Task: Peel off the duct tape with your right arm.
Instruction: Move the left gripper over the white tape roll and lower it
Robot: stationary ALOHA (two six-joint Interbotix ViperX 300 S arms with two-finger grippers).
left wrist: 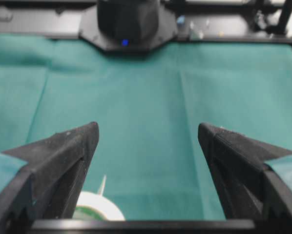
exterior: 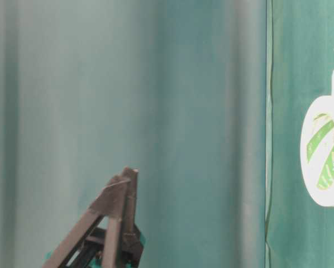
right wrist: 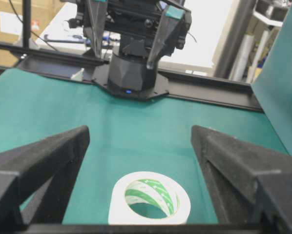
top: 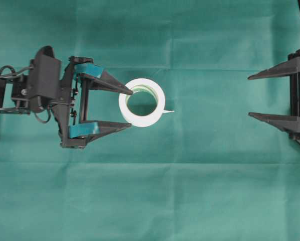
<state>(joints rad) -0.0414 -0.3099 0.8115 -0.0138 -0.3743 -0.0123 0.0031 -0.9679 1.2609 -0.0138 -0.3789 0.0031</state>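
**Tape flat between two spread grippers**

Left gripper (top: 130, 109) spread wide, fingertips just at the roll's left edge. Duct tape (top: 142, 102) flat mid-cloth (top: 200, 191), loose tab pointing right. Right gripper (top: 249, 96) spread, well apart, holding nothing.

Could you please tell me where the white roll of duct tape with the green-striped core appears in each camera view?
Overhead: the white roll of duct tape lies centre, just off the teal-padded left gripper's fingertips.
Table-level: at the right edge, cut off by the frame.
Left wrist: bottom edge, left of centre, mostly hidden behind a finger.
Right wrist: bottom centre, between the plain black right gripper's fingers.
Shared landmark: the green cloth.
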